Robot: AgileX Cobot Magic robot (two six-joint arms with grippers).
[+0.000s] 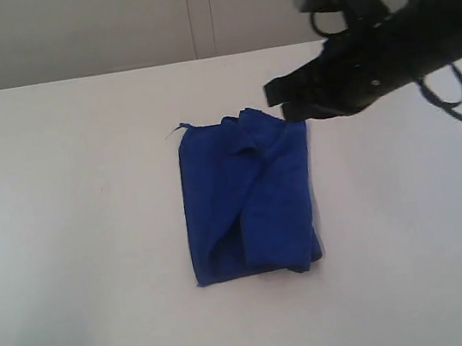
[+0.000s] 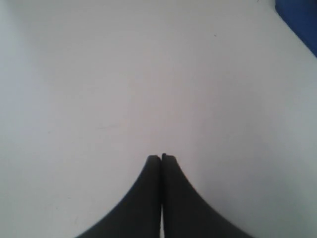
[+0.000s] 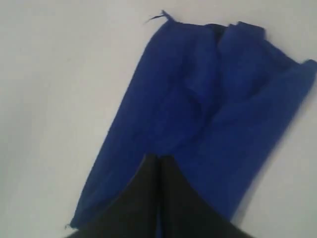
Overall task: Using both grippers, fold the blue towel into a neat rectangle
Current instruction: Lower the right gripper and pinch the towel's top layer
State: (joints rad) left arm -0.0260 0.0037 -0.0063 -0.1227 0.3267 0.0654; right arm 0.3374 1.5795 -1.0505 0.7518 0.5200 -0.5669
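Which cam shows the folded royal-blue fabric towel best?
Exterior view: nearly the whole royal-blue fabric towel shows, folds included. Right wrist view cuts off part behind its jaws; left wrist view catches only a corner.

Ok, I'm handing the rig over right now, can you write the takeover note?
Left gripper: shut, holding nothing, over bare table beside the blue towel.
Right gripper: shut, holding nothing, above the towel's upper right corner in the exterior view.
Done: towel folded into a rough rectangle mid-table.
To do: top layer is rumpled and uneven; flatten it and square the edges.
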